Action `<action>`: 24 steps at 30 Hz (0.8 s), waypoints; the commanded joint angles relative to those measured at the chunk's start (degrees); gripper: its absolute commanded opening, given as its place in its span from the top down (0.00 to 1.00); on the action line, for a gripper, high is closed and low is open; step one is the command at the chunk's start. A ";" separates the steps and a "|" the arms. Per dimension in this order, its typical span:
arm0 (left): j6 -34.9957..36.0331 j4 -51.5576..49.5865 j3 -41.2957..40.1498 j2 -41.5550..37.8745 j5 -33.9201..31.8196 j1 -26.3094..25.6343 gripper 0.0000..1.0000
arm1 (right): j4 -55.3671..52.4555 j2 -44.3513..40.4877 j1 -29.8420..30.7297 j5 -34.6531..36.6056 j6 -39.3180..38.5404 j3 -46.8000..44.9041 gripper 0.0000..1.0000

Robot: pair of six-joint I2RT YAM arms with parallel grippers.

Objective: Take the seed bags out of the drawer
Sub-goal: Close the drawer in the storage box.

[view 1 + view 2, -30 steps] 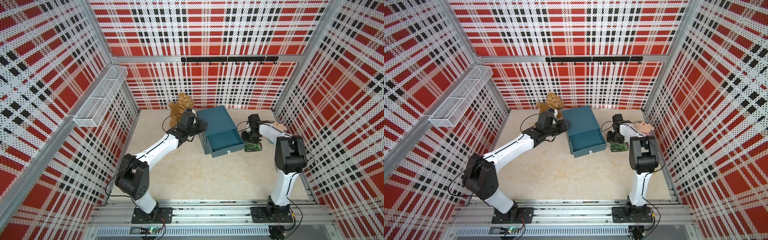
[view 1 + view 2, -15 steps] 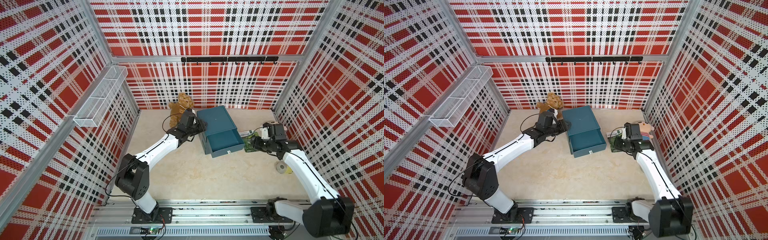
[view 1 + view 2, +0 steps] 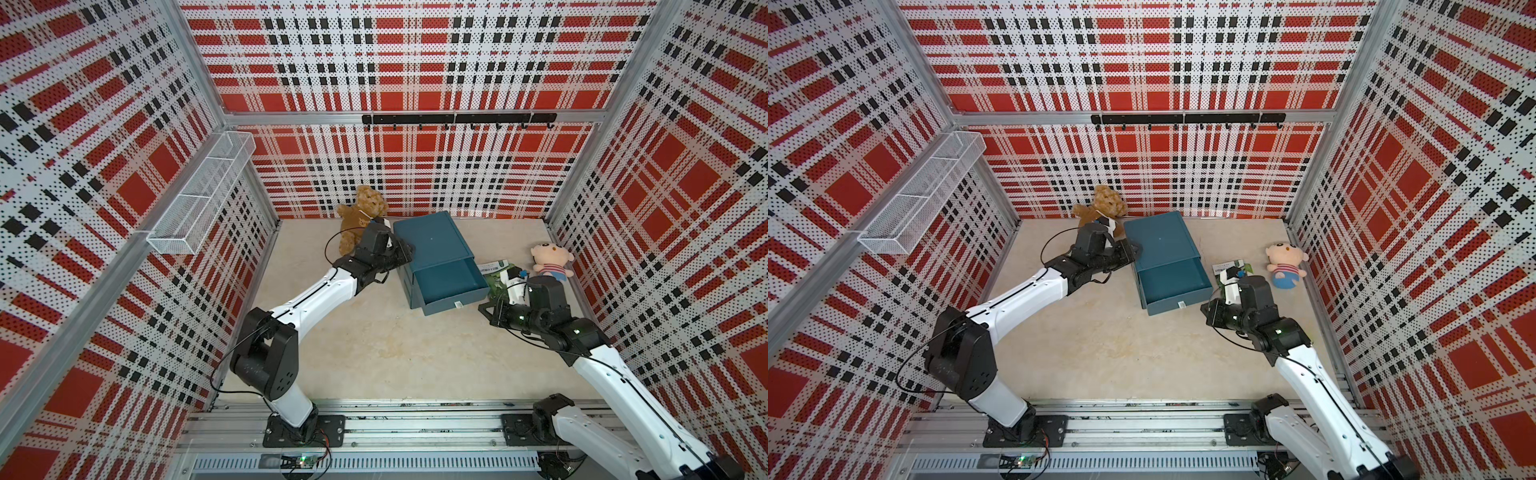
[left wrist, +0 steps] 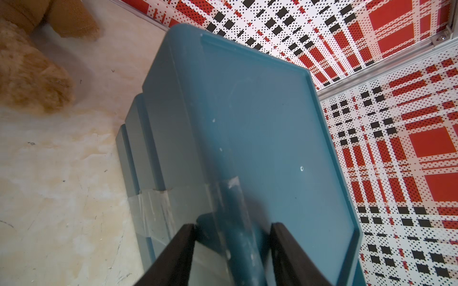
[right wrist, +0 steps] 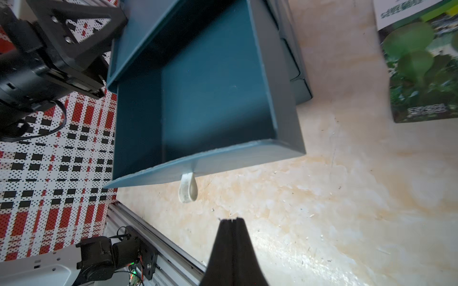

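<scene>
Several seed bags [image 3: 492,269] lay flat on the bench [image 3: 374,345] in a small overlapping pile, just beside the right wall of the pulled-out drawer [image 3: 453,303] and between it and a pink plush doll [image 3: 550,262]. Couldn't count them, since the right arm covered part of the pile in both top views. The leafy green bag [image 5: 421,74] showed best in the right wrist view. Its long axis ran roughly parallel to the drawer's side wall, with the white label end pointing toward the back wall.

The drawer stuck out of its teal cabinet [image 3: 430,241] toward the robot's side, and only its bare teal floor showed inside. A white pull loop [image 5: 188,188] hung off the front wall.

The right gripper [image 5: 231,220] was pressed together with nothing pinched. It hovered over the bench near that loop, but apart from it.

The left gripper [image 4: 231,226] was spread, with the cabinet's top edge sitting between its fingers [image 4: 183,237] partway along the left side. I couldn't tell if they were actually squeezing it. A brown teddy bear [image 3: 359,216] sat just behind that arm against the back wall, and a white wire basket [image 3: 199,199] hung on the left wall, well apart from everything
</scene>
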 commanded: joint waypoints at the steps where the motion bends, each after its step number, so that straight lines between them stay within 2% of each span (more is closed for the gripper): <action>1: 1.14 -10.17 -1.87 3.42 0.56 -1.20 0.47 | 4.41 2.29 0.64 -0.54 0.99 1.43 1.00; 10: 1.20 -10.20 -1.89 3.53 0.23 -1.51 0.47 | 8.31 12.00 1.50 -0.98 -0.01 7.32 1.00; 24: 1.08 -10.19 -1.58 3.83 0.23 -1.58 0.47 | 8.57 24.27 1.51 -0.73 -0.24 15.65 1.00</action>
